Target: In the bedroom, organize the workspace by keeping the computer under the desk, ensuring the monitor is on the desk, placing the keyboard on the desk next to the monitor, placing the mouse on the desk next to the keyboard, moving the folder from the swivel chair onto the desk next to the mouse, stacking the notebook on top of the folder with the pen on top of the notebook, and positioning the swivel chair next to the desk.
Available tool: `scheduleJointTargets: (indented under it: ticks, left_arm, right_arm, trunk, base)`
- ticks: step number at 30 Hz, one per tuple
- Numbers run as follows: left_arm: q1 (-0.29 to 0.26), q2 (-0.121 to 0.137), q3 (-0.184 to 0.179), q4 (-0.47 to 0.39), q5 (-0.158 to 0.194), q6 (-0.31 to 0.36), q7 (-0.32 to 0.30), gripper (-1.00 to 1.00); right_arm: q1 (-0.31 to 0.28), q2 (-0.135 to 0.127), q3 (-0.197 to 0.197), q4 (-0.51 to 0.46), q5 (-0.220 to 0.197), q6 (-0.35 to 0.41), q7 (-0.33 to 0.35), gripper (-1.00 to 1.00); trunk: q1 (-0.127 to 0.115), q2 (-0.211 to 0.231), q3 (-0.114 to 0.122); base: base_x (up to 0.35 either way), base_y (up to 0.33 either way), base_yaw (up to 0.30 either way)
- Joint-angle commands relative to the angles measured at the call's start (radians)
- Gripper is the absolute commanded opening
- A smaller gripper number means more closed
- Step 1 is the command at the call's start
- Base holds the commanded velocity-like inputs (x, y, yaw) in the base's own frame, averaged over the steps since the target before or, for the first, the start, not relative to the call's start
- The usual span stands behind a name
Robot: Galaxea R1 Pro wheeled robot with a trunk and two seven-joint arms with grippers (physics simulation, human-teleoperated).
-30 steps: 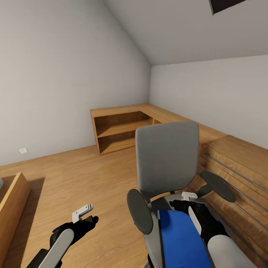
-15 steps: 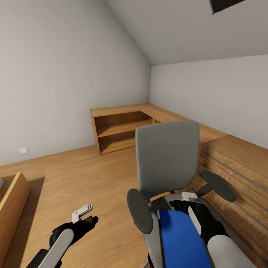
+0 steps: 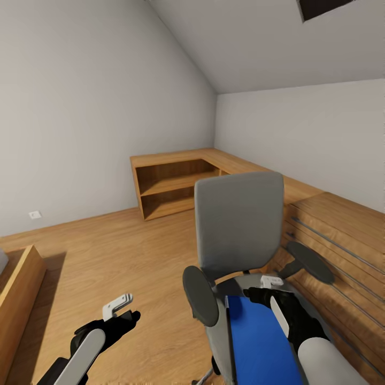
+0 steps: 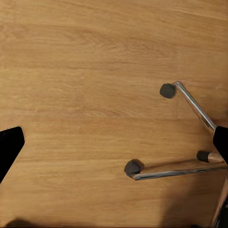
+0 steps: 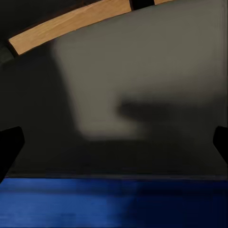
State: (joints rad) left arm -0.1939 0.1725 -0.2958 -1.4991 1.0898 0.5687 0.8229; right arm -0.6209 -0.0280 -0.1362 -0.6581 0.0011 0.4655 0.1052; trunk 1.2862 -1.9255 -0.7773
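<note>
Now, from the head view, the grey upholstered swivel chair with black armrests [image 3: 239, 224] stands just in front of the robot, beside a light-wood chest with long bar handles [image 3: 342, 235] on the robot's right. A flat blue folder [image 3: 259, 342] lies on its seat, and the right hand [image 3: 267, 289] hovers over the folder's far edge, close to the chair back. The left hand [image 3: 120, 310] hangs low over the wooden floor [image 3: 123, 251], well apart from the chair. A light-wood corner shelf unit [image 3: 171, 184] sits against the far walls; the black work surface is not among the things shown.

Next, the left wrist view looks straight down at the floor and two chrome legs of the chair base with black casters [image 4: 134, 167]. One dark fingertip [image 4: 9, 147] sits at each side of the frame, and the hand looks spread and holds nothing.

Last, the right wrist view shows the folder's blue edge [image 5: 114, 202] right below, with the grey chair seat [image 5: 147, 71] behind. Dark fingertips [image 5: 9, 149] stand at both edges of the frame, so this hand is spread wide with nothing between.

To grip well, I judge the right hand should come lower and level so one finger slips beneath the folder's edge before closing, since a thin flat thing on soft upholstery is apt to slide away.
</note>
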Motion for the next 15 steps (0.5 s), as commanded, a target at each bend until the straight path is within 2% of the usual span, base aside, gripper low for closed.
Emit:
scheduleJointTargets:
  ticks: [1, 6, 15]
  left_arm:
    - [-0.001, 0.001, -0.002, -0.001, 0.007, 0.001, 0.009, 1.0]
    - [-0.001, 0.001, -0.002, -0.001, 0.006, 0.0, 0.008, 1.0]
    - [-0.001, 0.001, -0.002, -0.001, 0.006, 0.0, 0.008, 1.0]
  right_arm:
    - [0.0, 0.0, -0.003, -0.001, 0.0, 0.005, 0.005, 1.0]
    - [0.0, 0.0, -0.003, -0.001, 0.0, 0.005, 0.005, 1.0]
    - [0.0, 0.0, -0.003, -0.001, 0.0, 0.005, 0.004, 1.0]
  trunk:
    - [-0.001, -0.001, -0.001]
    - [-0.001, -0.001, -0.001]
    - [-0.001, -0.001, -0.001]
  base:
    - [-0.198, 0.0, 0.0]
    - [-0.083, 0.0, 0.0]
    - [-0.013, 0.0, 0.0]
